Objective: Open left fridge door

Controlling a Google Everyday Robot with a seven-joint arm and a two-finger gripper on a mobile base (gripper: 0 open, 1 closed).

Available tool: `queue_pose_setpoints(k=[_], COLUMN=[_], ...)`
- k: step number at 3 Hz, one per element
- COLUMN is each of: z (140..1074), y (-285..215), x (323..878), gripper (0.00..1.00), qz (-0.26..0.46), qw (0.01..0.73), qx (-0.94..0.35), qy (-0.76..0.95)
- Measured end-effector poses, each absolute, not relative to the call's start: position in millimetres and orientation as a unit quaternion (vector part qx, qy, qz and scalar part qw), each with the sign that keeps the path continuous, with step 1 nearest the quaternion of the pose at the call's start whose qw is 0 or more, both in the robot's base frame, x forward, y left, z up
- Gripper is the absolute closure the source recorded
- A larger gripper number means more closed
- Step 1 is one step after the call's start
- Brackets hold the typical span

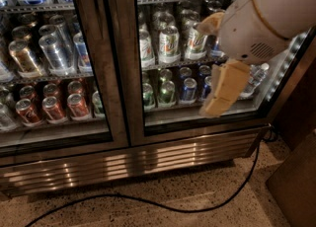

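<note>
The left fridge door [96, 73] is a tall glass pane in a brushed-steel frame and it stands shut. Silver cans [54, 48] and red cans [52, 107] show through it. My gripper [213, 108] hangs from the cream arm [261, 23] at the right. It is in front of the lower glass of the right door [123, 73] and well right of the left door. It touches neither door frame, as far as I can see. The two doors meet at the steel stiles in the middle.
Green cans [167, 93] and blue cans [187, 89] sit behind the right door. A steel vent grille [128, 164] runs along the fridge base. A black cable [197, 206] snakes over the speckled floor. A brown cabinet [296, 186] stands at the right.
</note>
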State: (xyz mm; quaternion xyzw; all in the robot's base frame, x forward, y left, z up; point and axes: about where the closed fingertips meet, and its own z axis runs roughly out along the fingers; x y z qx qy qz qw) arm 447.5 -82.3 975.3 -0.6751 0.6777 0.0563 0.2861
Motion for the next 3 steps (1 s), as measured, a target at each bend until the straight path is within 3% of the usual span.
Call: queue_pose_setpoints(k=[1,3], z=[987,1005], y=[-29,11], x=[453,460], gripper=[0.00,0.00], qz=[0.108,0.180], qw=[0.357,0.435], qx=[-0.686,-0.659], qy=[0.625,0.586])
